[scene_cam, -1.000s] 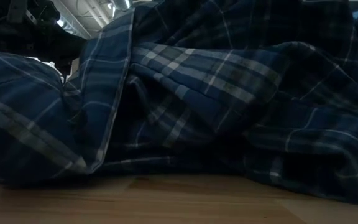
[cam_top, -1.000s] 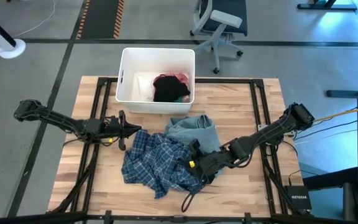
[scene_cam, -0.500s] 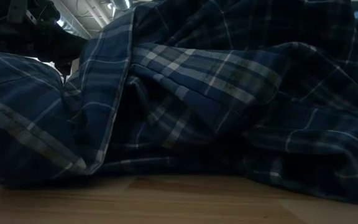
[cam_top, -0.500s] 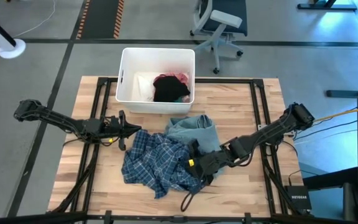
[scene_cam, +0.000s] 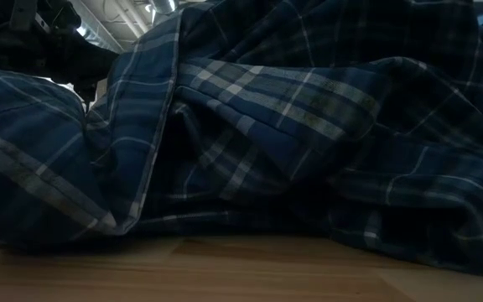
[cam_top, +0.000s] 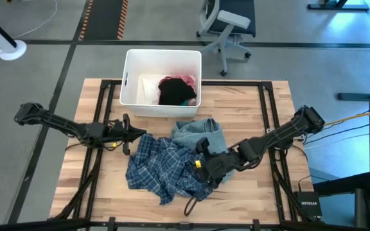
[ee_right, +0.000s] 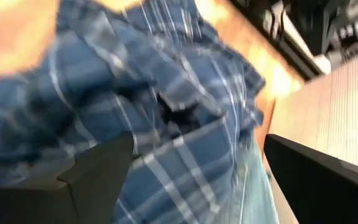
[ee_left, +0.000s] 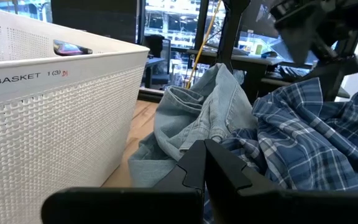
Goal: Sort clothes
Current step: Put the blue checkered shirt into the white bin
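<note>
The navy-white plaid shirt [cam_top: 162, 170] lies crumpled on the table's middle and fills the low view [scene_cam: 250, 126]. A light blue denim piece [cam_top: 201, 133] lies behind it, toward the bin. Black, pink, teal and white clothes [cam_top: 175, 88] sit in the white bin [cam_top: 132, 70]. My right gripper [cam_top: 201, 165] hovers open over the shirt's right part, its fingers [ee_right: 98, 171] wide apart above the plaid [ee_right: 166, 124]. My left gripper [cam_top: 140, 134] is shut, well above the table by the shirt's far left edge, pointing at the denim [ee_left: 197, 112]. My right gripper's open fingers stand on either side of a plaid fold [ee_right: 185, 149], coming from above at a slant. I cannot tell whether they touch the cloth. My left gripper's shut tip is close to the shirt's edge. Whether it touches I cannot tell.
The white bin stands at the table's far edge, its wall [ee_left: 55, 124] close beside my left gripper. Bare wood [cam_top: 249, 102] lies to the right of the denim and along the near edge [scene_cam: 225, 268]. An office chair [cam_top: 227, 25] stands beyond the table.
My right gripper has risen and shifted a little toward the far edge, staying over the plaid shirt. The shirt and the denim lie as before.
</note>
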